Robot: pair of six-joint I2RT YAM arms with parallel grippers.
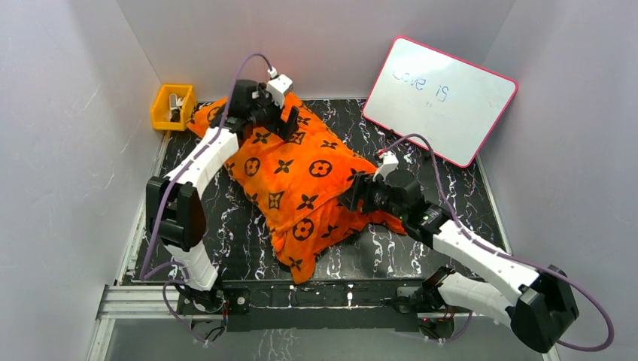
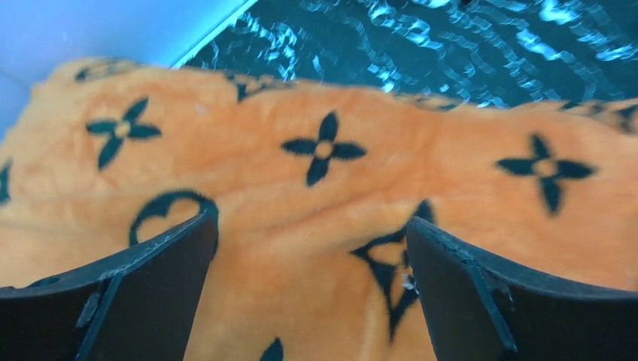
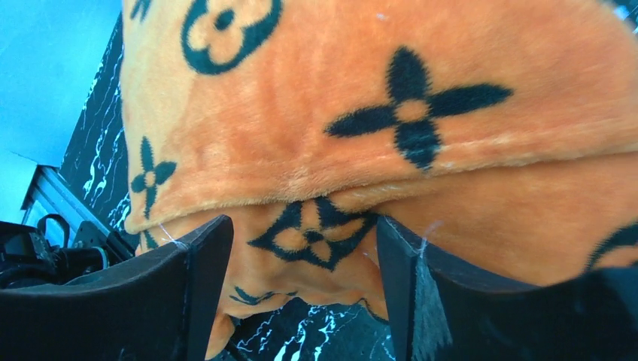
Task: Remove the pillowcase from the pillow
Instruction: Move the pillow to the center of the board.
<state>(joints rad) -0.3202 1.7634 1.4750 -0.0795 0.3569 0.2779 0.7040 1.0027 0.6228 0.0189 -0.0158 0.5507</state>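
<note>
While the orange monogram pillowcase (image 1: 301,180) is lying across the middle of the black marbled table (image 1: 421,248) and hiding the pillow completely, I am judging this as the grasping step. I am holding the left gripper (image 2: 310,222) over its far-left corner and the right gripper (image 3: 302,226) at its right edge. Both have their jaws apart, pinching nothing. Next I am needing a fabric-only pinch.

The left arm (image 1: 202,159) reaches far forward, elbow folded near its base. The left tool (image 1: 282,116) tips downward, jaws spread wide. The right arm (image 1: 475,250) stretches low and inward, and the right tool (image 1: 360,197) is likewise parted.
</note>
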